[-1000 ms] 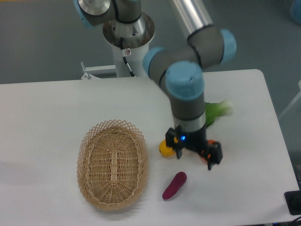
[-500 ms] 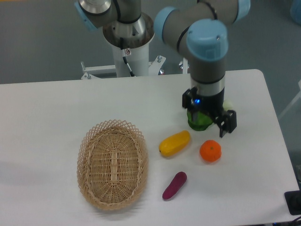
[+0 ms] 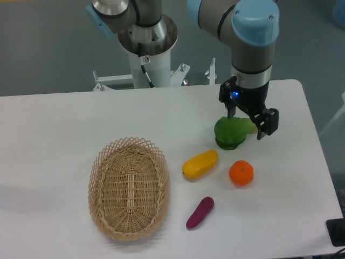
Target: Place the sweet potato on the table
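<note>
Count on the surface (image 3: 64,118): one sweet potato (image 3: 200,212), one yellow oblong fruit (image 3: 200,164), one orange (image 3: 241,173), one green leafy vegetable (image 3: 232,131), one wicker basket (image 3: 129,187). Sweet potato lies flat on the white surface in the lower centre of the frame, tilted with its upper end toward the right, just right of the basket's lower rim and below the yellow fruit; touching nothing else. Orange sits right of the yellow fruit, green vegetable above both. Basket is lower left of centre, nothing visible inside. Arm comes down from the top of the frame, wrist vertical, end effector (image 3: 248,121) pointing down in the upper right, over the right edge of the green vegetable, well apart from the sweet potato. Its two fingers stand spread wide with nothing between them; one dark fingertip (image 3: 268,122) shows clearly right of the vegetable.
</note>
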Robot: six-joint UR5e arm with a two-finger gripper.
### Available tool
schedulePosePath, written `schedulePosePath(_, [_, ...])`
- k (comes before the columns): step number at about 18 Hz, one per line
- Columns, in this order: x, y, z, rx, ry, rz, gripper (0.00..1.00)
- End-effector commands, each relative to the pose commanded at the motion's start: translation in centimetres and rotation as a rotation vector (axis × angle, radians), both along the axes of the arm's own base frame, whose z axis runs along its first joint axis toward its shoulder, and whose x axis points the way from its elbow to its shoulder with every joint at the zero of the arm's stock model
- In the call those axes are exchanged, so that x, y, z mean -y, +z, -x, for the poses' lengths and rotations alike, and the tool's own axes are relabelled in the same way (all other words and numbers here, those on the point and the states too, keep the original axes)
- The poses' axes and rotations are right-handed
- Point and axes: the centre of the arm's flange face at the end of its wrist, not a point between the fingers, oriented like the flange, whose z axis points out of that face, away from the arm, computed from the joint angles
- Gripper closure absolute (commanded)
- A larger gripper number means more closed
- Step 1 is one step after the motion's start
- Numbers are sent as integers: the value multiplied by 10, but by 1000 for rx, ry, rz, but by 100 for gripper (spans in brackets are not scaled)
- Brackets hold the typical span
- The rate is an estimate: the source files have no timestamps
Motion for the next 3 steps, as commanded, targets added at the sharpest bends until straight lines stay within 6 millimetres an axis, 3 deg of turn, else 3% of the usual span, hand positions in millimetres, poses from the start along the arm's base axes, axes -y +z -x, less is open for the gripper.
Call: schedulePosePath(3, [1,1,1,-2,2,-8,0])
